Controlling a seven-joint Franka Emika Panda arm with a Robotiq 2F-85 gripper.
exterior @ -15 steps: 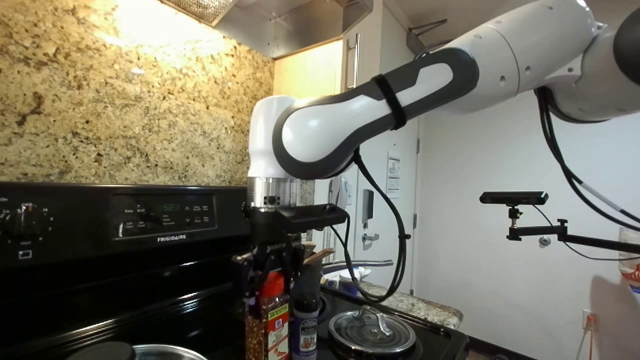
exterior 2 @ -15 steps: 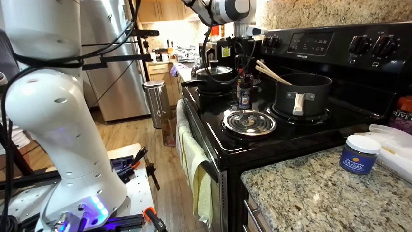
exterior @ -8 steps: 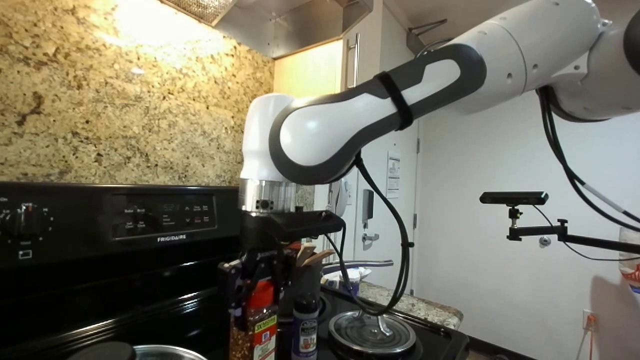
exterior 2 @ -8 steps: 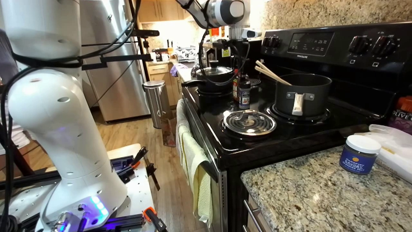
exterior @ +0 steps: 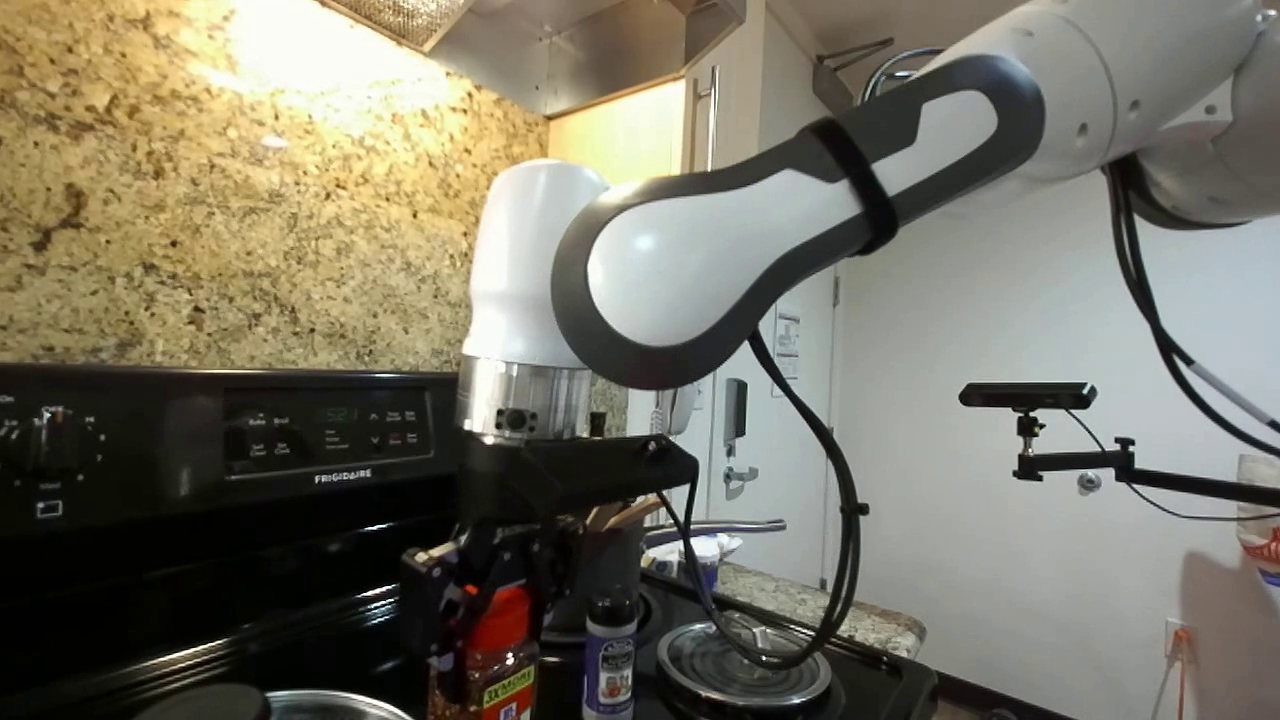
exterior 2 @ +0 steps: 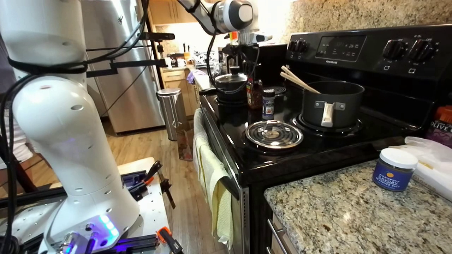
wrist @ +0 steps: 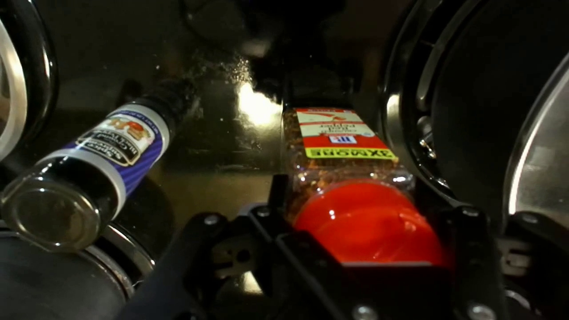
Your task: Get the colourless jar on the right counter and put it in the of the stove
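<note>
The colourless jar, clear with a red lid and reddish flakes inside, shows in both exterior views and in the wrist view. My gripper is shut around its upper part, just at and below the lid, seen also in the wrist view. The jar is upright over the black cooktop of the stove, between the burners. I cannot tell whether its base touches the surface. The stove's back panel stands behind it. The jar's bottom is out of frame in an exterior view.
A dark-capped spice bottle stands close beside the jar. A lidded pan sits on a burner near it. A dark grey pot with wooden utensils and a glass lid occupy other burners. A white-lidded blue jar stands on the granite counter.
My gripper and the jar have moved together, leftward in both exterior views, away from the spice bottle and toward the lidded pan. The grip on the jar has not visibly changed.
</note>
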